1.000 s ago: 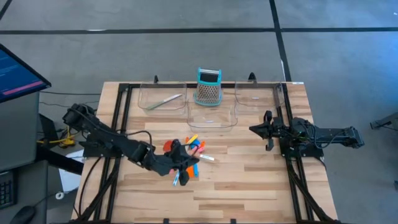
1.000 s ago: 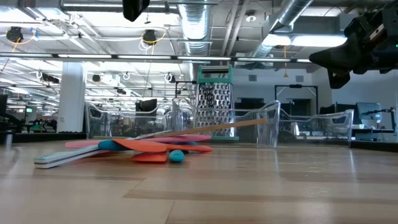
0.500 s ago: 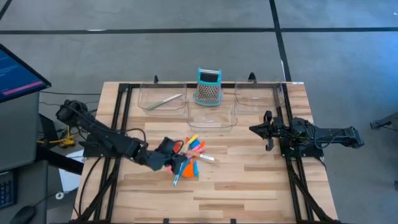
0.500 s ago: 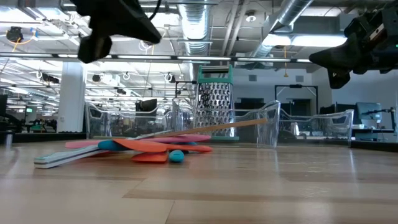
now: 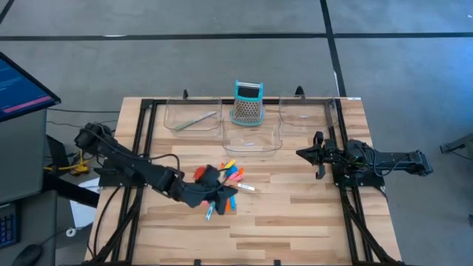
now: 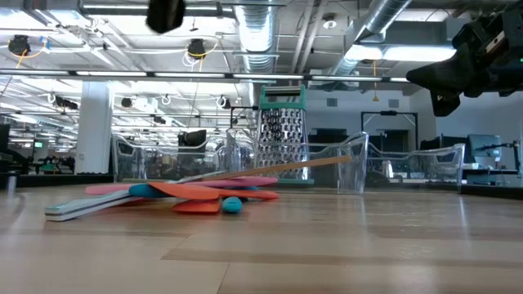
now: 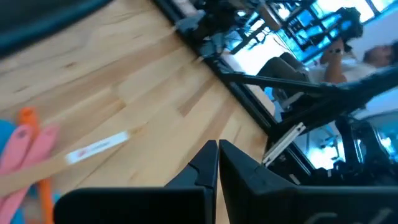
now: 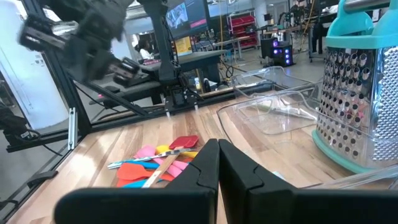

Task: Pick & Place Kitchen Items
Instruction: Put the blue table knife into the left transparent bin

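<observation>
High view: the kitchen items [image 5: 224,185] lie in a loose crossed pile near table centre, at about 6 o'clock from the grater [image 5: 248,103] and just short of the middle clear tray [image 5: 253,139]; one pale utensil [image 5: 194,120] already lies in the left tray [image 5: 192,117]. The left gripper [image 5: 222,193] hangs over the pile's near edge, fingers pressed together, nothing visibly held. The right gripper [image 5: 303,154] waits well apart at 3 o'clock of the pile, closed and empty. Low view: the pile [image 6: 184,194] lies flat on the wood with one long tan handle [image 6: 278,169] tilted up toward the trays; that raised handle looks the easiest place to pinch. The spoons and spatulas are likely light, thin, fairly stiff plastic, slick and prone to slide or drag neighbours since they overlap. Left wrist view: closed fingers [image 7: 202,169] point past a tan handle with a white label [image 7: 96,147]; its red print is unreadable. Pink and orange spatulas [image 7: 28,140] sit beside it. Right wrist view: shut fingers [image 8: 208,165] frame the pile [image 8: 155,163], the grater and trays beyond; screens in the room carry no legible text.
</observation>
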Motion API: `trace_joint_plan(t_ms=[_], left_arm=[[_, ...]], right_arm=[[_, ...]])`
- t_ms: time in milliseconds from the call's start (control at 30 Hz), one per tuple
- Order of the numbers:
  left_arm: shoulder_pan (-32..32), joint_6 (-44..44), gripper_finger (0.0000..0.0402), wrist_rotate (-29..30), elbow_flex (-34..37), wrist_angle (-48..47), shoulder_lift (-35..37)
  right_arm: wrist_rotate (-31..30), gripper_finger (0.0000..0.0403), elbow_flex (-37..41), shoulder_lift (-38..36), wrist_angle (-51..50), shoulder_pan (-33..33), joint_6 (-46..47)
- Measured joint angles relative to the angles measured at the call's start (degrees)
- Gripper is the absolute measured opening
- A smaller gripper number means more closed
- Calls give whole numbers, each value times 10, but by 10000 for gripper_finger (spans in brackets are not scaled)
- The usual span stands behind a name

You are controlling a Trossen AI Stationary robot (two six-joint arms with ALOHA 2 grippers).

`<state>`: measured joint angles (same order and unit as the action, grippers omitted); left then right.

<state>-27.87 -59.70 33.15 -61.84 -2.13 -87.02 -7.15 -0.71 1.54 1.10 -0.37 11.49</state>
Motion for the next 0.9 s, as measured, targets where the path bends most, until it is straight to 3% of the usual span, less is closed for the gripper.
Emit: trace_joint_plan(t_ms=[233,400,500,733,900], left_arm=[[0,43,1,-6,-91,1,-75],[0,40,1,-8,-114,-2,-119],[4,33,1,-41,-115,-14,-126],[9,-80,1,-80,-116,-154,-116],[0,-185,1,-148,-116,-252,-116]], right_arm=[[0,0,0,0,0,0,0],[0,0,0,0,0,0,0],[0,0,0,0,0,0,0],[0,0,0,0,0,0,0],[0,0,0,0,0,0,0]])
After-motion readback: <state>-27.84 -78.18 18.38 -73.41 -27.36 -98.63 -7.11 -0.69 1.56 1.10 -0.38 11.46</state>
